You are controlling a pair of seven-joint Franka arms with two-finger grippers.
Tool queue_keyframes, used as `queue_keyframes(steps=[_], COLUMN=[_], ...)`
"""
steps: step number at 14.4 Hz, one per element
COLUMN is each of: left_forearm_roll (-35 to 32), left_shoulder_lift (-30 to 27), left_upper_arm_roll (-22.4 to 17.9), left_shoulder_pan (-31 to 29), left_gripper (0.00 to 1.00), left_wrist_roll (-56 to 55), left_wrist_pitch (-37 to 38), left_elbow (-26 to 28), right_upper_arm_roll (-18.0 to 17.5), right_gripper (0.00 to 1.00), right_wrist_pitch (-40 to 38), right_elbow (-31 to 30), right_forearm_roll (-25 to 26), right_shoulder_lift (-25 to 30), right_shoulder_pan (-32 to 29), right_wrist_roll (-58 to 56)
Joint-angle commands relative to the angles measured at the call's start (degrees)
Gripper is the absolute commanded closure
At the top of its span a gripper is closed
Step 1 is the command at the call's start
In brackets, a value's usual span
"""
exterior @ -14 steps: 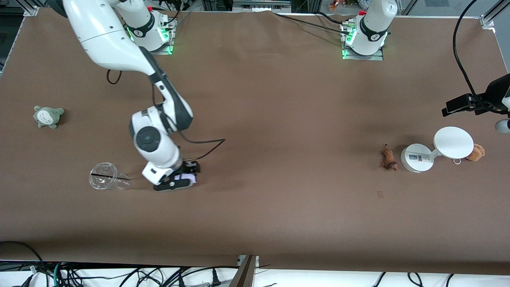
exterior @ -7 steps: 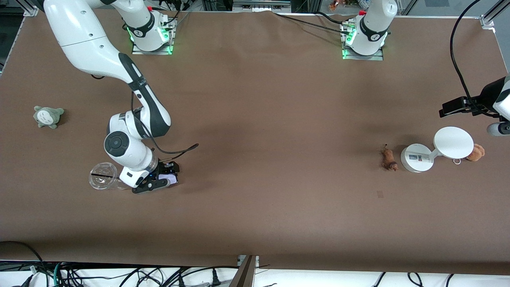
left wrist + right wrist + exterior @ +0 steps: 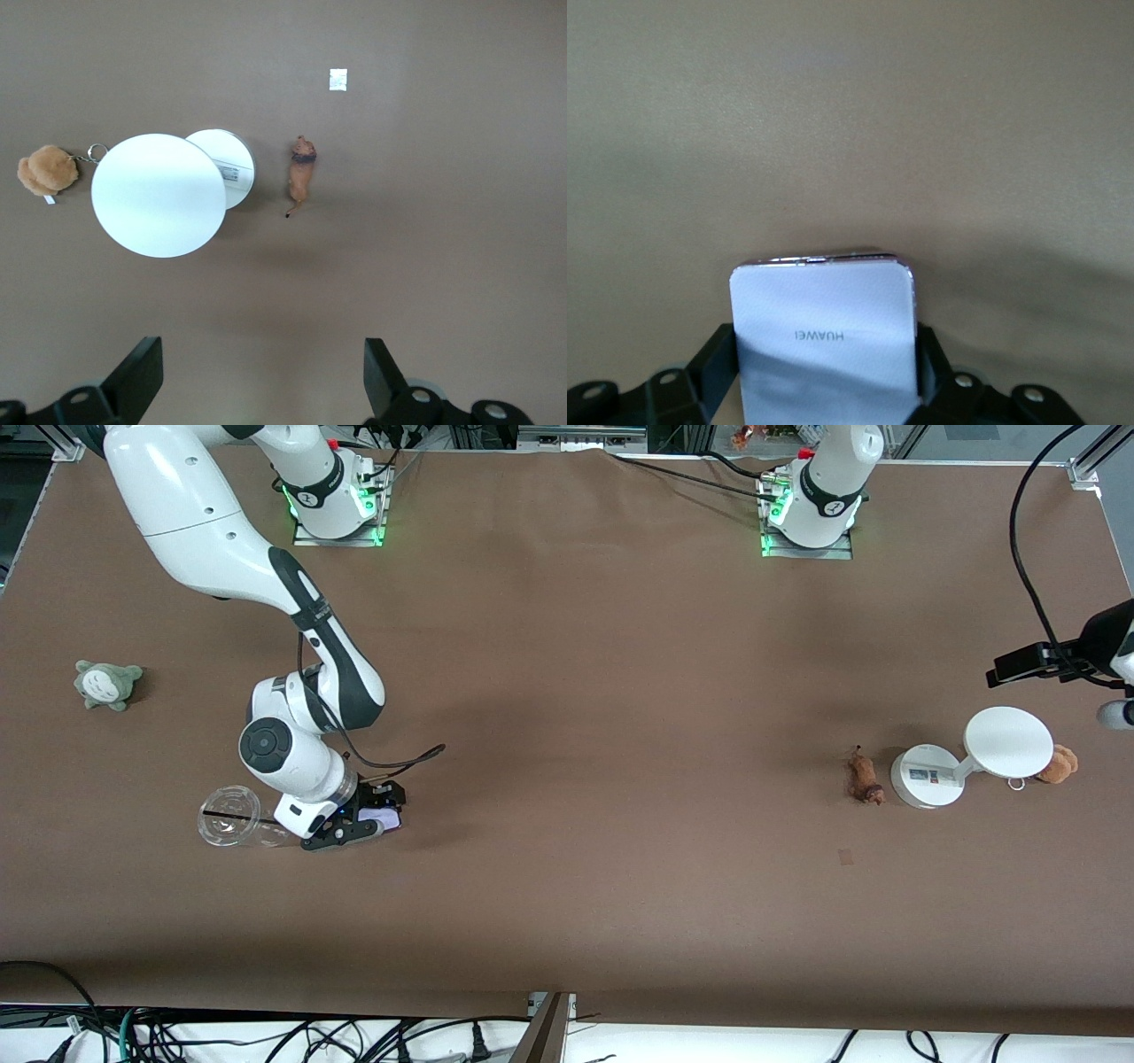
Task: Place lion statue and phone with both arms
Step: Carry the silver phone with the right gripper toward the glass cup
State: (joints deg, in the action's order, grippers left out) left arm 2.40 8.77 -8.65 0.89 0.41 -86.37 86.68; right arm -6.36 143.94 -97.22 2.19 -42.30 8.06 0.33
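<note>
Phone (image 3: pixel 824 341) sat between right gripper (image 3: pixel 376 821) fingers, gripped at its sides, low on table beside clear cup (image 3: pixel 229 816); "HUAWEI" printed on it. Left gripper (image 3: pixel 261 381) spread wide, high over lion statue (image 3: pixel 302 173).

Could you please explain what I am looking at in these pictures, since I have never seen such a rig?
Two white robot arms stand at a brown table. The wide picture comes from a high camera facing them; the other two come from cameras on each arm's wrist.

The right gripper is low beside a clear cup standing upright, its jaws closed on the phone.

The left gripper waits in the air, jaws open and empty, looking down on the lion statue, which lies beside a white stand. A brown plush lies by the stand, and a grey-green plush lies toward the right arm's end.
</note>
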Motion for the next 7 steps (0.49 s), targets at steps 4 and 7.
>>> queue_keyframes(steps=[4, 7], left_forearm_roll=[-0.3, -0.3], left_shoulder_lift=[0.2, 0.2], left_upper_arm_roll=[0.9, 0.9], left_shoulder_pan=[-0.8, -0.9], left_gripper=[0.0, 0.0], left_wrist_roll=[0.4, 0.5], left_wrist_pitch=[-0.2, -0.1], left_elbow=[-0.4, -0.4], right_upper_arm_roll=[0.4, 0.6], right_gripper=[0.1, 0.09], right_wrist_pitch=[-0.1, -0.3], right_elbow=[-1.2, -1.9], right_forearm_roll=[-1.2, -1.2], right_shoulder_lift=[2.6, 2.7], right_shoulder_pan=[-0.3, -0.2], right_wrist_roll=[-1.0, -0.4])
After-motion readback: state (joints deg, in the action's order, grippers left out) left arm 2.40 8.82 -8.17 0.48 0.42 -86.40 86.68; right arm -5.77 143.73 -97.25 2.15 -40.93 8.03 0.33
